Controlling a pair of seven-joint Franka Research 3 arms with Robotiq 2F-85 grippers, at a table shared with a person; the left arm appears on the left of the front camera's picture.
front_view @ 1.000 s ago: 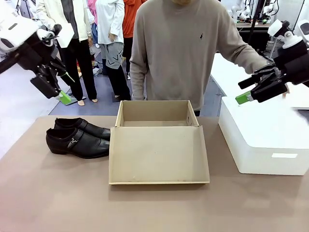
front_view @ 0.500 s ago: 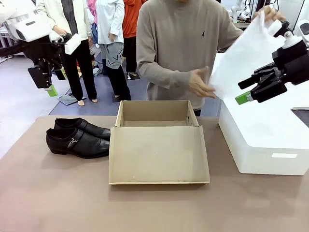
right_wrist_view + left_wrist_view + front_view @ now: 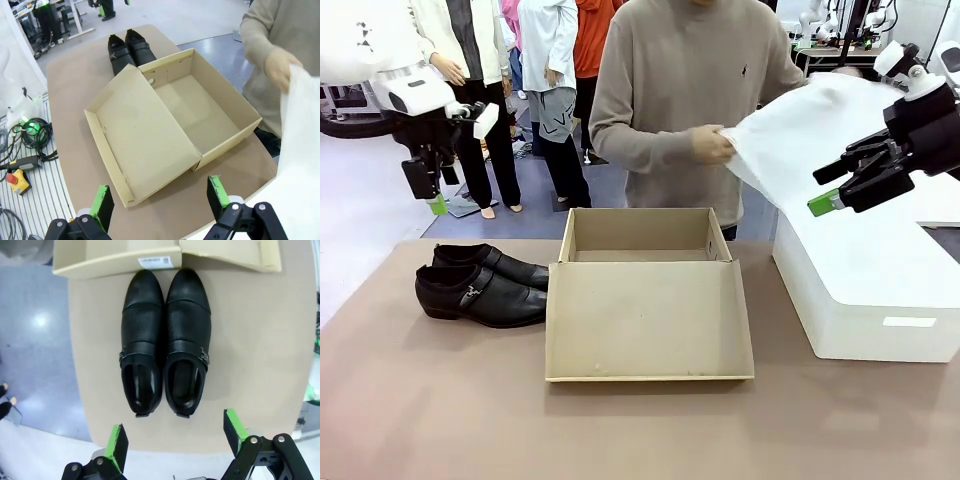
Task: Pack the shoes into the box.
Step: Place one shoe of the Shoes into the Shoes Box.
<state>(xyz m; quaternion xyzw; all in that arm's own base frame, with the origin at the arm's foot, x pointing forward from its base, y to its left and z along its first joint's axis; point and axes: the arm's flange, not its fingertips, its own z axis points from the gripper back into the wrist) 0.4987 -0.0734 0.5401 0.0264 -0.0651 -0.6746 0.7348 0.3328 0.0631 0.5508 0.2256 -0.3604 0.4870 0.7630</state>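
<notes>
The two glossy black shoes (image 3: 480, 285) lie side by side at the table's left, toes touching the tan box (image 3: 650, 320). The box stands open in the middle, its lid flap lying flat toward me. My left gripper (image 3: 428, 195) hangs open high above the shoes, pointing down. In the left wrist view the shoes (image 3: 165, 340) lie straight below the open gripper (image 3: 175, 440), toes toward the box (image 3: 115, 255). My right gripper (image 3: 828, 188) hovers open at the right, above the white box. The right wrist view takes in the box (image 3: 170, 125) and the shoes (image 3: 127, 47) past the open gripper (image 3: 160, 197).
A person at the far side holds up a white sheet of paper (image 3: 790, 130) with both hands, beyond the tan box and next to my right gripper. A large white box (image 3: 870, 290) fills the table's right. Bare brown tabletop (image 3: 620, 430) lies in front.
My left gripper swung from a tilt to pointing straight down over the shoes. The person lifted the white sheet and drew it leftward. The right arm held still.
</notes>
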